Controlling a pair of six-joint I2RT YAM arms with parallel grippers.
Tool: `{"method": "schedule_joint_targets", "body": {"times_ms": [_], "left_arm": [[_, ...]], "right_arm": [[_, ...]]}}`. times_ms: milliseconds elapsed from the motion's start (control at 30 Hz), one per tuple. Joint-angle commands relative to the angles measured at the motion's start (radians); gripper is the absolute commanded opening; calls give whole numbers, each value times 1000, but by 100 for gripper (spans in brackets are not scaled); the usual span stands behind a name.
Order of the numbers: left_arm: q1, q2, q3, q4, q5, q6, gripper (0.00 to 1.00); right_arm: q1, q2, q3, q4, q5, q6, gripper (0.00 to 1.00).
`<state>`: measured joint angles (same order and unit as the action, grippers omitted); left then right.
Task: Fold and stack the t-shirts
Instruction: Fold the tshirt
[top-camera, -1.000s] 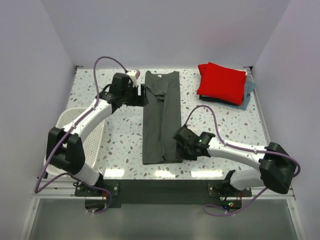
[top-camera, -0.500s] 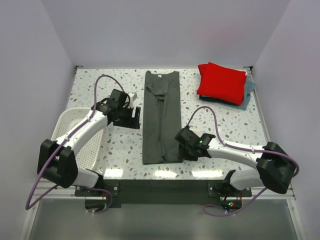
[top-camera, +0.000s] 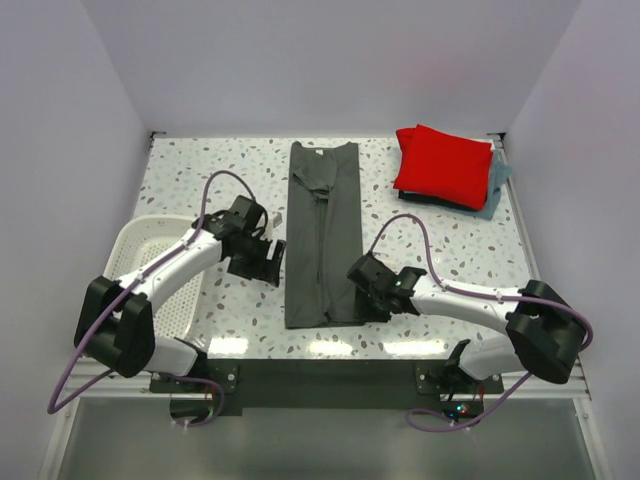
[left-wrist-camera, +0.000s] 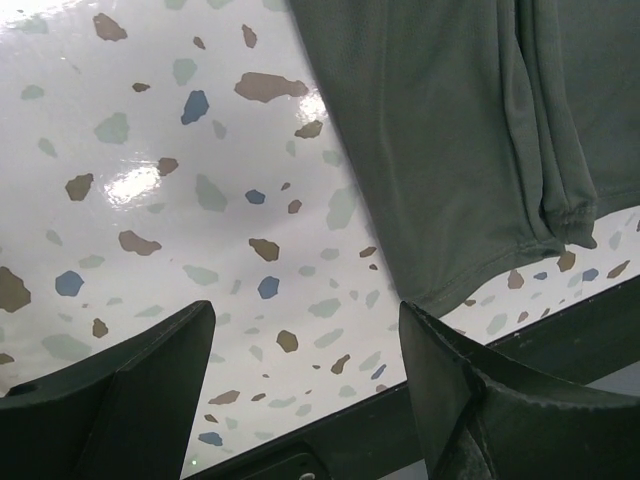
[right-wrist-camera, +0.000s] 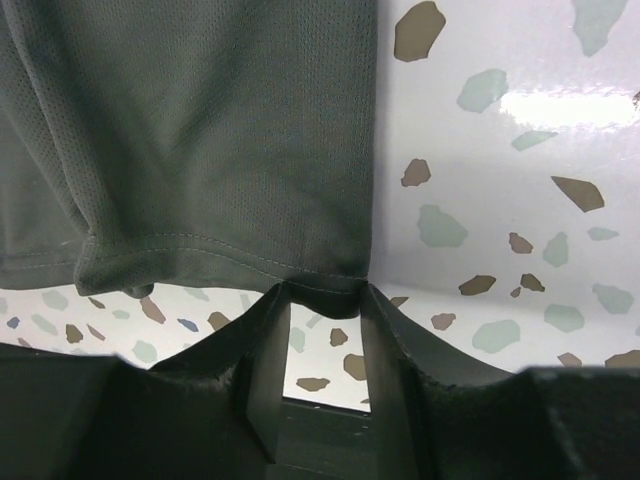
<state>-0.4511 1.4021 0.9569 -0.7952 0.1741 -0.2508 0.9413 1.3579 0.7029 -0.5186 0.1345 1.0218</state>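
Dark grey t-shirt (top-camera: 322, 235) lies flat mid-bench (top-camera: 450, 240), folded into 1 long narrow strip running far to near, collar end at the far side. Right pincer (top-camera: 362, 292) is at the strip's near right corner. In the wrist view its 2 fingers (right-wrist-camera: 268, 350) straddle the hem corner with a narrow gap (bench visible between them below the hem), so it is not clamped on the cloth. Left pincer (top-camera: 262, 262) is spread wide and holds nothing. It sits low over bare bench just left of the strip, whose near left corner shows in its wrist view. Red t-shirt (top-camera: 445, 165) is folded on top of the stack at the far right corner, with light blue-grey t-shirt (top-camera: 497, 185) under it. White basket (top-camera: 150, 270) is at the near left.
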Motion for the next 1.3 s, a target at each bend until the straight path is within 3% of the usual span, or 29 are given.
{"method": "schedule_joint_targets", "body": {"times_ms": [0,533,800,1267], "left_arm": [[-26,-28,-6,-19,44,8,79],[-127,17,-112,2,222,25,77],[-173,66,-113,17,242,25,76],[-212,158,-138,57,263,35,62]], "right_arm": [[1,-2,-11,35,-19,17,36],[-1,33,-26,23,-39,31,14],[1,9,-45,19,-32,47,2],[-1,-37,-71,11,-12,73,0]]}}
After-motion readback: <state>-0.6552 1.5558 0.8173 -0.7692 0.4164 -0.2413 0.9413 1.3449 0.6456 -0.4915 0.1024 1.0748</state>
